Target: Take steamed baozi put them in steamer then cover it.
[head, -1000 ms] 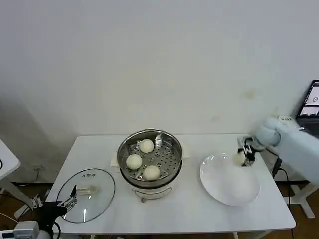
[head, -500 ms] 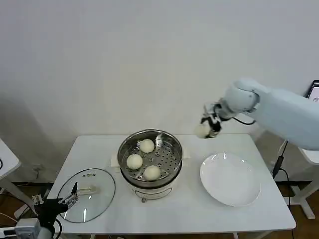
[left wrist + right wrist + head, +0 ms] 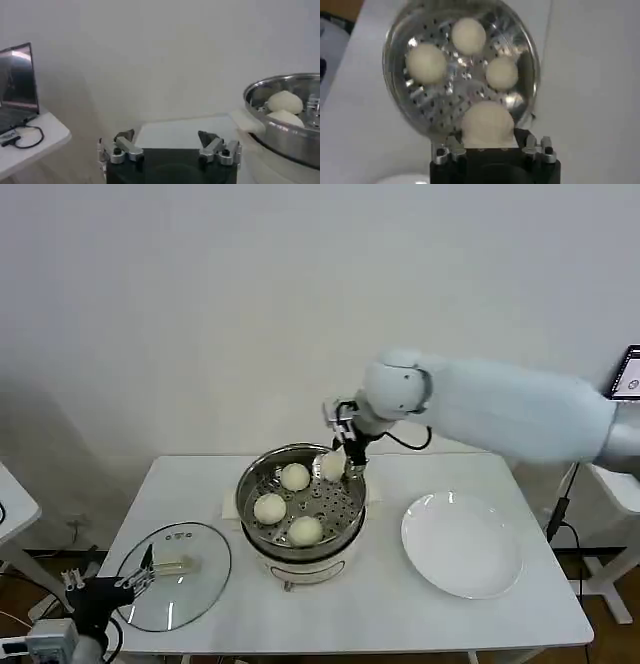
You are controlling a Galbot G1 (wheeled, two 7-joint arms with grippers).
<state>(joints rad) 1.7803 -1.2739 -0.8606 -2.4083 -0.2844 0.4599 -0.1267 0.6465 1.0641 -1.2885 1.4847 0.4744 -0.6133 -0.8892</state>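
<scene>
The steamer (image 3: 300, 506) stands mid-table, a shiny steel pot with a perforated floor, and three steamed baozi (image 3: 294, 476) (image 3: 269, 507) (image 3: 305, 530) lie in it. My right gripper (image 3: 343, 458) hangs over the pot's far right rim, shut on another baozi (image 3: 331, 466). From the right wrist view that held bun (image 3: 487, 124) sits between the fingers (image 3: 535, 146), just above the steamer (image 3: 400, 95) with its three buns (image 3: 468, 36). My left gripper (image 3: 138, 581) stays raised at the front left, open and empty (image 3: 166, 137), beside the steamer (image 3: 285, 135).
A flat white plate (image 3: 462, 544) lies bare right of the steamer. The round glass lid (image 3: 172, 574) rests on the table's front left, by the left gripper. A laptop (image 3: 17, 85) stands on a side table (image 3: 30, 140).
My right gripper has lifted a baozi off the plate and carried it up and left, to just over the steamer's far right rim. The left arm has barely shifted.
</scene>
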